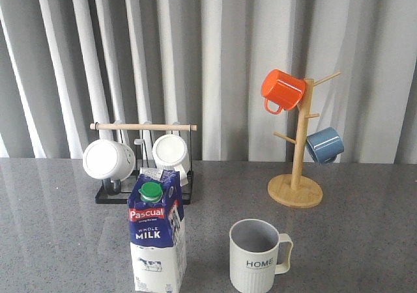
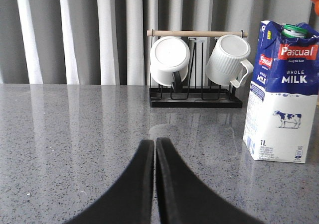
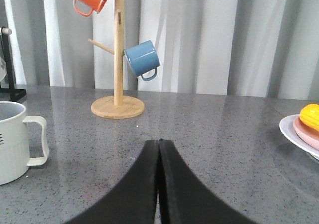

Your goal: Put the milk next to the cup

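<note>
**Front view: milk upright near the front edge, both pincers clenched and empty**

Front view shows the tall blue-and-white milk carton with green round cap (image 1: 156, 237) standing upright near the worktop's front edge, left of centre. The pale grey "HOME" mug with cream handle (image 1: 257, 256) stands to its right along the same edge — near, but with a clear gap of grey speckled worktop (image 1: 365, 241) between them.

The left gripper (image 2: 155, 149) has its fingers pressed together, grasping nothing; the carton lies ahead of it and off to the right, long axis vertical. The right gripper (image 3: 158, 149) is likewise clenched and empty, with the mug ahead to its left. The left arm looks nearer the carton.

Neither arm appears in the front view. The carton's base is cut off there — so is the mug's foot.
</note>
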`<state>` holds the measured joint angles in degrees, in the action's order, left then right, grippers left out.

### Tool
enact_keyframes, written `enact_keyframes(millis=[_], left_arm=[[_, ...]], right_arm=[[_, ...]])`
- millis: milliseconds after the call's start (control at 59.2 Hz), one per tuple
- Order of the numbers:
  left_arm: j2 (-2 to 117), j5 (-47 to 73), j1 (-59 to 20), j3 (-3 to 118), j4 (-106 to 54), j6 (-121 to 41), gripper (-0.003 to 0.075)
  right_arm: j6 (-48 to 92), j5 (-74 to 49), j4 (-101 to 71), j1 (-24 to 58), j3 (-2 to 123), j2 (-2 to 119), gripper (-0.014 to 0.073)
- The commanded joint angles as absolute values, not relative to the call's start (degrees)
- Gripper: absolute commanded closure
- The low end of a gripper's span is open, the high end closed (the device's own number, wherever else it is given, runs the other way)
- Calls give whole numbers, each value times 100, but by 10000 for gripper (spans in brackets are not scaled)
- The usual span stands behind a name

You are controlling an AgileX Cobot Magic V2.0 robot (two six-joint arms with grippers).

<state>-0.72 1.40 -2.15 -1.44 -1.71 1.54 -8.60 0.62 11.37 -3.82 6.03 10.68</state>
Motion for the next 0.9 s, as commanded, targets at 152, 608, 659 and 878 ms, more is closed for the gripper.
enact_keyframes(millis=[152,608,659,878], left_arm=[[-130,-298,-237,-55,-226,177,728],[-130,-294,-237,-55,-226,177,728],[-130,-294,-237,-55,-226,177,728],[-130,-294,-237,-55,-226,177,728]], right_arm=[[-784,821,836,-426,21,506,599],[516,51,-102,-432,-208,-139,599],[516,51,-48,-432,-208,-137,599],[516,51,-42,-432,-208,-132,599]])
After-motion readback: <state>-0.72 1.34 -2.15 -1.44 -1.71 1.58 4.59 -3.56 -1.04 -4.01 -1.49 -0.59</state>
